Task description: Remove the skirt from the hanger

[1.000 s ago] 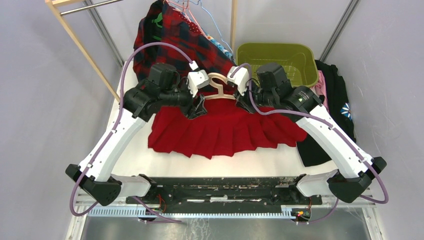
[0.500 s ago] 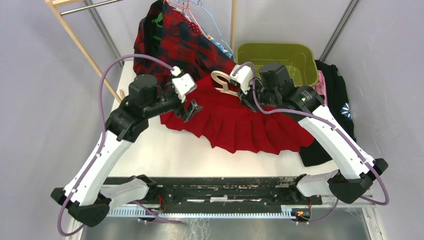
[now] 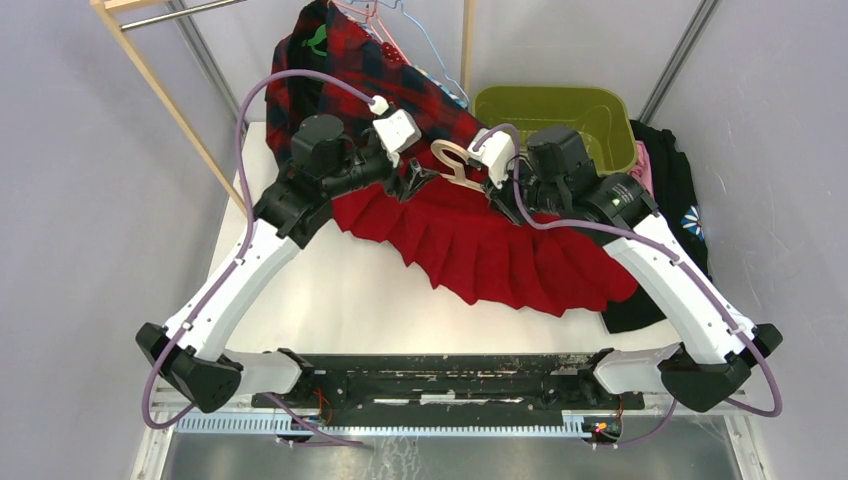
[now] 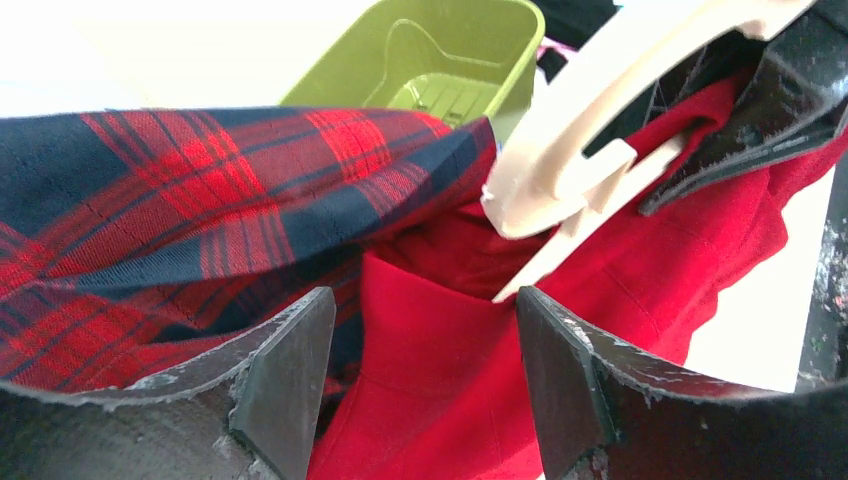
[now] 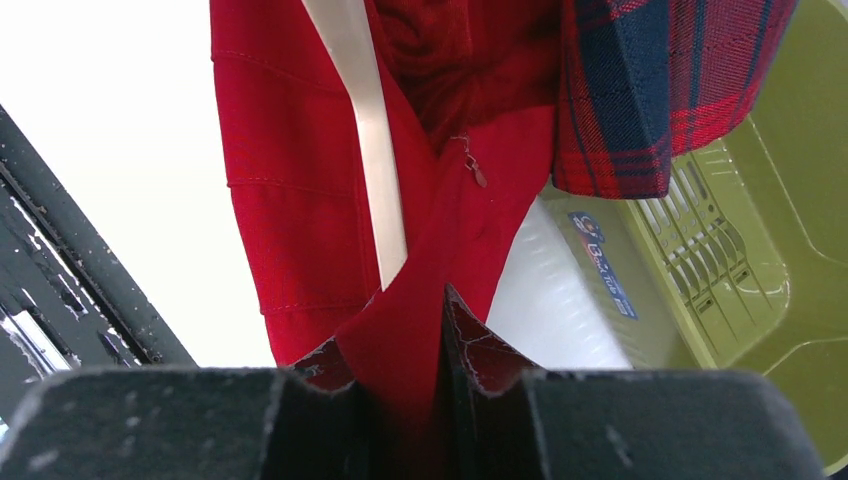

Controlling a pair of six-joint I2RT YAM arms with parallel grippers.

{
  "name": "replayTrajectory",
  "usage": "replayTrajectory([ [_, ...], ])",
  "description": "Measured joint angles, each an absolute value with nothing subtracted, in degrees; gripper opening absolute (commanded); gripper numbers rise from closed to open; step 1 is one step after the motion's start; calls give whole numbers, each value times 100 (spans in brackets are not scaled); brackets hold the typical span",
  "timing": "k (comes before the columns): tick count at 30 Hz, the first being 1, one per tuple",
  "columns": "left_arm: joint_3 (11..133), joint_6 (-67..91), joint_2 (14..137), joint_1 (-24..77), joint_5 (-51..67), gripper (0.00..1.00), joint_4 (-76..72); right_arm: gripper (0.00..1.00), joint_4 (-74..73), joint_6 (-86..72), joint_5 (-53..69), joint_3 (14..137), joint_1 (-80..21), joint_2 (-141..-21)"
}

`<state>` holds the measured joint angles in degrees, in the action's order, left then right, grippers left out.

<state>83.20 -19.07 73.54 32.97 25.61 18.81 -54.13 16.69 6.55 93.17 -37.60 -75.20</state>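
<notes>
Red pleated skirt (image 3: 490, 255) lies spread on the white table (image 3: 330, 300), waist end held up at the cream plastic hanger (image 3: 452, 163); the right wrist view shows the right gripper (image 5: 410, 345) pinched tight on a fold of skirt cloth beside the hanger arm. Left wrist view: left gripper (image 4: 420, 340), jaws wide apart, empty, facing the hanger end. Red-and-navy plaid garment (image 3: 340, 80) overhangs the waist; olive-green plastic basket (image 3: 560, 120) sits behind.

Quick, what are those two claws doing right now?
Left gripper: open, holding nothing.
Right gripper: shut, pinching the red skirt.
</notes>
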Motion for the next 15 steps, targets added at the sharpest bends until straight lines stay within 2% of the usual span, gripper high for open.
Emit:
replayTrajectory([
  [2,8311,-1850,7384,3299,2563,71,1708,1,-5413,1671,652,9312,-3760,-7494],
  [7,8383,-1780,7583,3299,2598,44,1455,1,-5411,1669,644,9284,-3760,-7439],
  [9,8383,-1704,7712,3299,2630,29,1413,1,-5411,1671,635,9275,-3760,-7419],
  [11,8383,-1634,7843,3299,2705,5,1372,1,-5413,1673,611,9275,-3760,-7411],
  [15,8383,-1496,8042,3299,2814,3,1332,1,-5419,1673,523,9231,-3758,-7397],
])
